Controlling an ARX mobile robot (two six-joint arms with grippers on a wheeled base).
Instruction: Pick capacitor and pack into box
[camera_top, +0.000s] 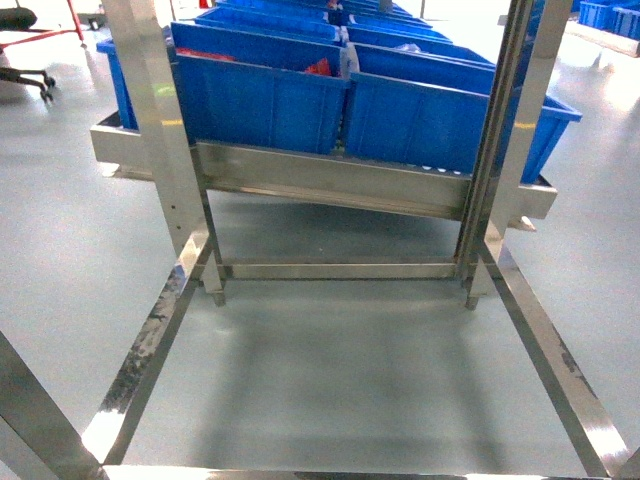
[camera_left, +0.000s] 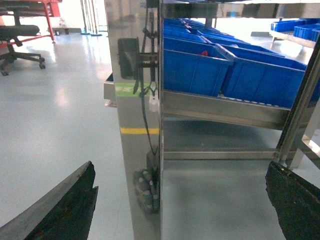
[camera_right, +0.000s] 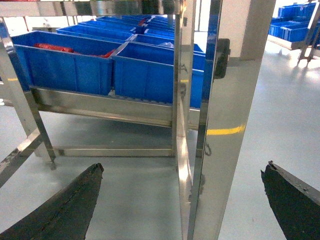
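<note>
Left gripper (camera_left: 180, 200): wide apart, nothing between the 2 dark fingers (camera_left: 65, 210), which sit at the bottom corners of the left wrist view. It hangs above grey floor (camera_left: 60, 110), right in front of a shiny steel post (camera_left: 137, 100).

Right gripper (camera_right: 182, 200): likewise spread, holding nothing; 2 dark fingers (camera_right: 60, 210) at the bottom corners of the right wrist view, facing another steel post (camera_right: 225, 100).

Neither gripper shows in the head view. There, nearest, a steel floor frame (camera_top: 140, 350) outlines a bare rectangle of floor. Beyond it stands a steel rack (camera_top: 330, 180), its shelf tilted, front edge lower on the right.

On the shelf: 2 blue bins (camera_top: 270, 95) side by side at the front, touching, more rows behind them. Red items (camera_top: 320, 68) lie in the front left bin; cannot tell what they are.

Far left: an office chair (camera_left: 20, 40) and a red frame (camera_left: 47, 10), well apart from the rack. More blue bins (camera_right: 295, 20) far right.

Pink box and capacitor: not visible in any view.
</note>
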